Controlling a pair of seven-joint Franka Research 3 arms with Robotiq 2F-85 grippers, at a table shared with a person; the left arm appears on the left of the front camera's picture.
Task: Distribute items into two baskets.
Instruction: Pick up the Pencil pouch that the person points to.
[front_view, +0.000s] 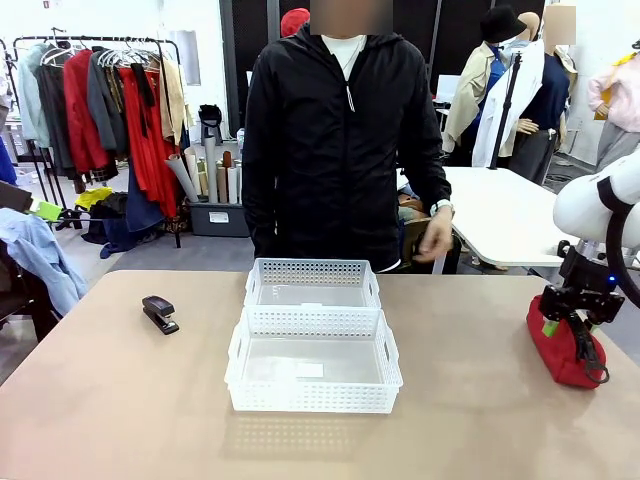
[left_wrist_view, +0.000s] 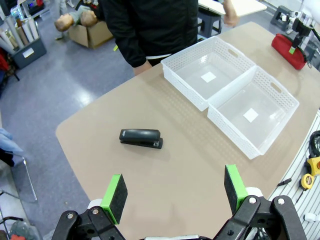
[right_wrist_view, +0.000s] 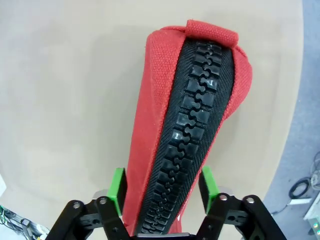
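Red and soft, the fabric pouch with its chunky black zipper lies on the tan table far to the right of the near white lattice plastic basket, close to the table's right edge. We see the right gripper come straight down on it from a bent white arm, wrist upright, one green pad at each flank of the pouch. The pads sit against or just off the fabric, and we cannot tell whether they pinch it. The left gripper hangs above the table with its jaws spread wide and nothing between them, looking down at the small black stapler. That stapler lies flat, well to the left of the near basket and apart from it. The far white lattice basket touches the near basket's back wall, and both look empty apart from their labels. Beyond them stands a person in a black jacket, one hand hanging loose at the side. In the right wrist view the pouch's lower end is cut off behind the gripper body, and its pull loop is hard to pick out. In the front view the right gripper covers the pouch's top. Bare table lies open on both sides of the near basket, while little tabletop remains to the right of the pouch.
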